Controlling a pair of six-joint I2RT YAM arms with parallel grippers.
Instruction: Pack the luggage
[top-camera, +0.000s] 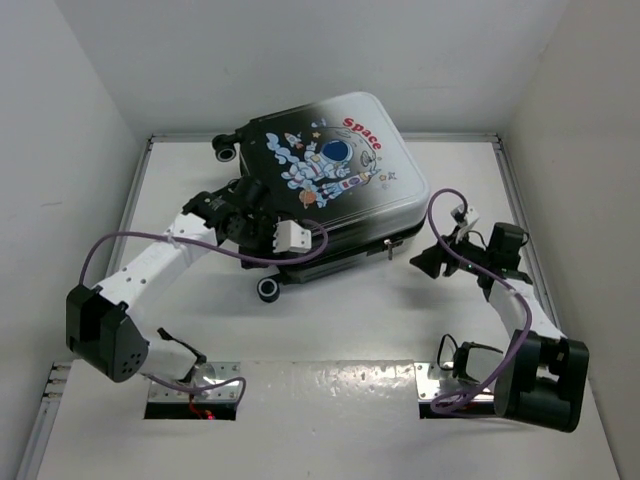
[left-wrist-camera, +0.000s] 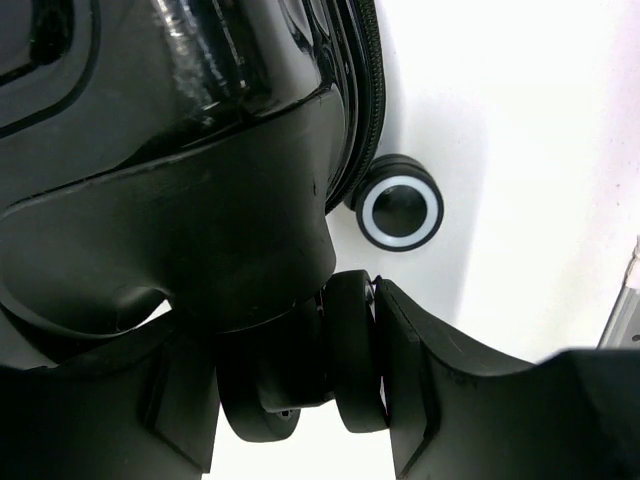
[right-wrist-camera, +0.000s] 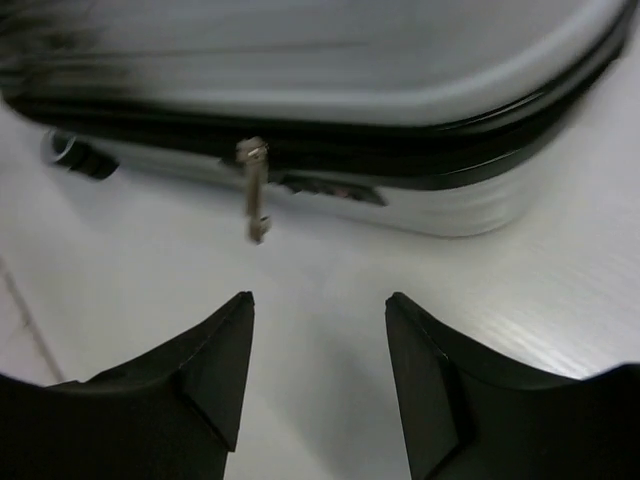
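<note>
The luggage (top-camera: 330, 170) lies flat and zipped up at the back of the table, astronaut print facing up. My left gripper (top-camera: 240, 205) is at its left end. In the left wrist view the gripper (left-wrist-camera: 300, 380) is shut on one black caster wheel (left-wrist-camera: 355, 350), under the glossy black shell (left-wrist-camera: 180, 150). A second wheel (left-wrist-camera: 400, 213) with a white ring stands beyond it. My right gripper (top-camera: 425, 262) hovers open just off the luggage's right front edge. In the right wrist view nothing lies between its fingers (right-wrist-camera: 320, 300), and the metal zipper pull (right-wrist-camera: 254, 190) hangs from the luggage (right-wrist-camera: 350, 70) ahead.
White walls close in the table (top-camera: 350, 320) on the left, back and right. Another luggage wheel (top-camera: 270, 289) sticks out at the front and one (top-camera: 225, 150) at the far left corner. A purple cable with a white connector (top-camera: 291, 236) loops over the left wrist.
</note>
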